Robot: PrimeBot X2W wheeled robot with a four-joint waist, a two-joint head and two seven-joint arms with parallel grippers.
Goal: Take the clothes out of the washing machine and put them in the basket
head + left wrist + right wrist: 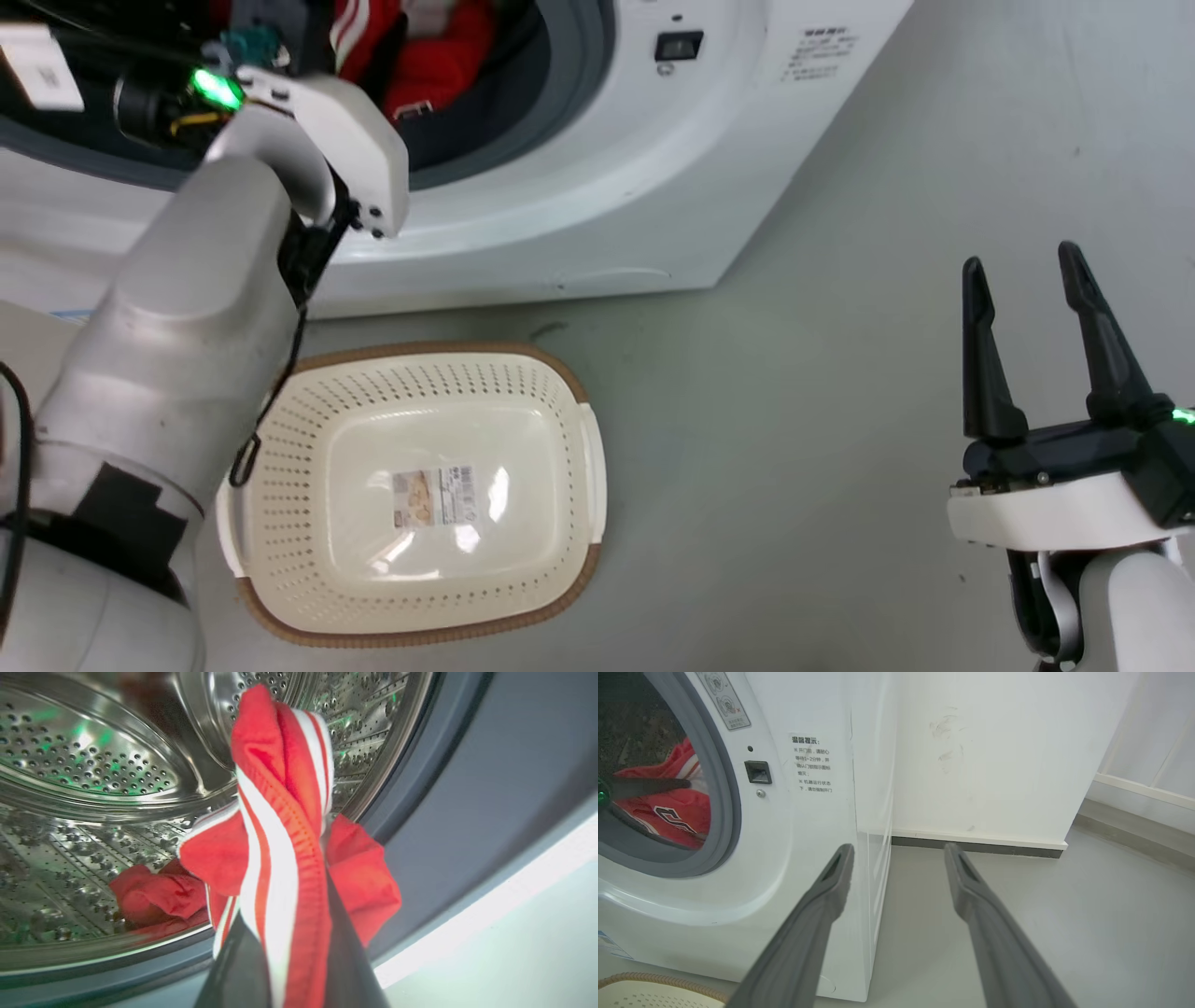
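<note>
Left claw (286, 905) is pinched on the striped garment (280, 812), with cloth bunched between both fingers and the stripes running along the finger axis. Loose red folds hang off either side. The grip sits at the mouth of the washing machine (597, 215), just inside the grey gasket (467, 788). Part of the cloth trails back onto the drum (93, 765).

The logo garment (668, 816) hangs at the drum mouth, part of the gripped bunch.

Key relation: the basket (439, 353) stands on the floor (794, 420) right in front of the machine. That puts it below the porthole and back toward the robot from the left claw. It is open side up with nothing in it, its long axis roughly across the machine front.

So the move is probably out over the gasket lip, then down. The risk is the trailing cloth catching on the lip.

The left arm is the nearer one by far. Right claw (1020, 261) is spread wide and holds nothing. It hovers over bare floor, well to the right of the basket and machine.
</note>
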